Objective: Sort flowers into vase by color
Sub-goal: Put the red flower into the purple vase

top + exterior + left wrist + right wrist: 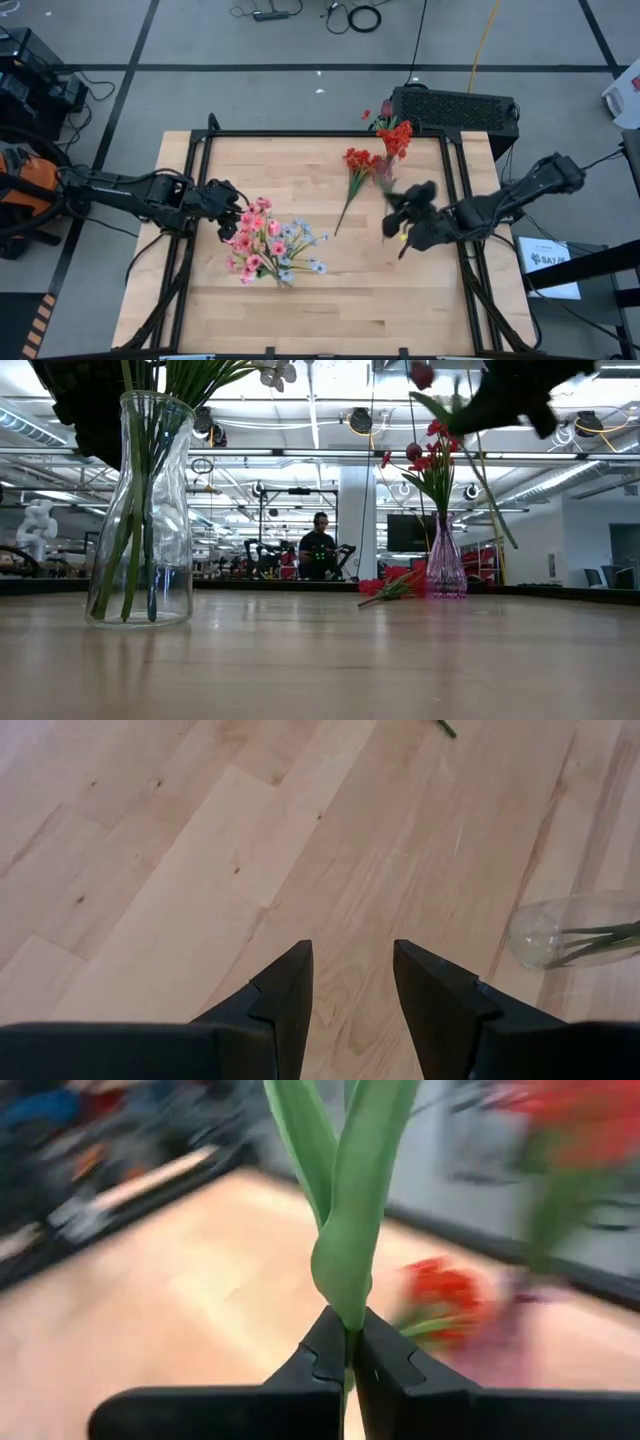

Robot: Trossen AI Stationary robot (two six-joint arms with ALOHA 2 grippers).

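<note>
Clear vase, near left: pink and pale blue sprays. Pink vase, far right: red flowers. Red spray loose on table. Right gripper pinching a green stem, aloft. Left gripper spread, holding nothing, beside clear vase.

- You get even, bright overhead light; ceiling lamps glare in the low view.
- Your right wrist view is motion-blurred behind the sharp green stem.
- Shadows on the table stay faint.
</note>
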